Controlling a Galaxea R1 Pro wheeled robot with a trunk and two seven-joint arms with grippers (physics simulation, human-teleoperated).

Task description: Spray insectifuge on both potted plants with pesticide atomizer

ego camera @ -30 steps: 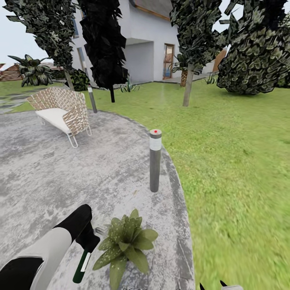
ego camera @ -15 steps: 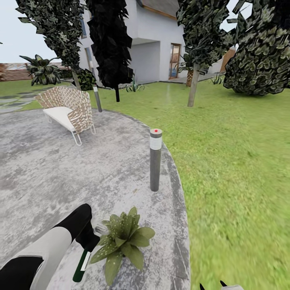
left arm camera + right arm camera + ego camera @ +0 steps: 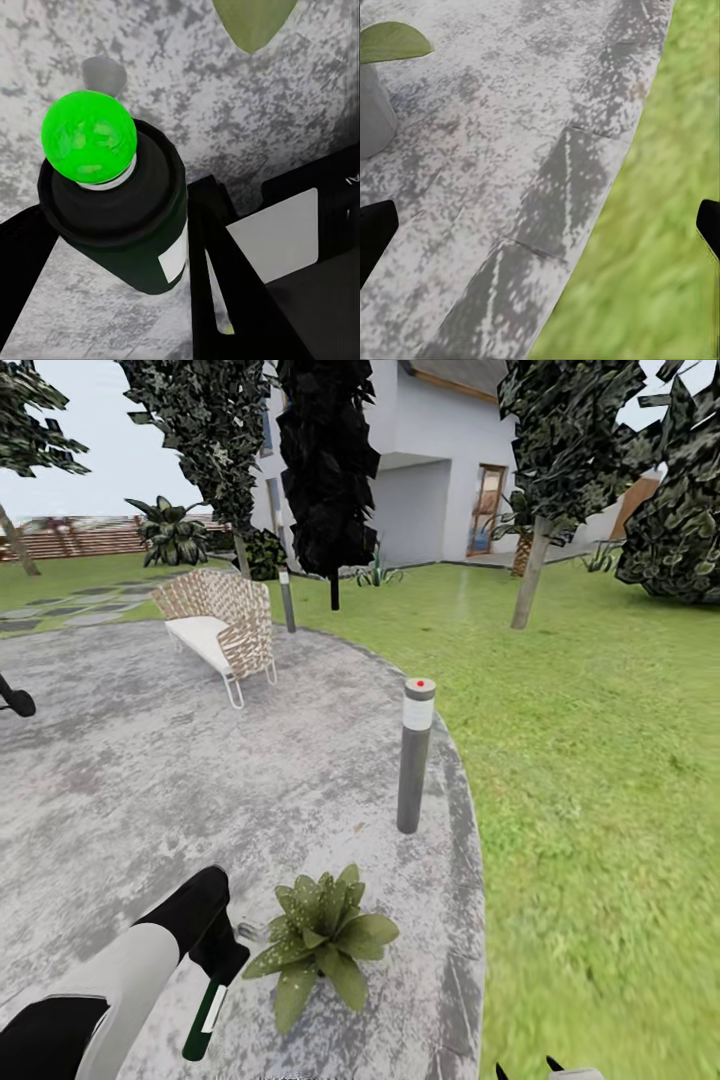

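Below, the left tool (image 3: 222, 958) grips a slim dark green spray bottle (image 3: 203, 1020) (white-striped) beside a broad-leaved green potted rosette (image 3: 322, 942); right tool's (image 3: 525, 1072) fingers spread apart.

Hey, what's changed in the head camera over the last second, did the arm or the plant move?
Mostly the camera turned left: the chair, bollard lamp and house all slid right in view, and a dark object entered at the left edge. The left gripper sits at the same spot in view, still shut on the pesticide atomizer, beside the potted plant on the patio. Nothing was picked up or released.
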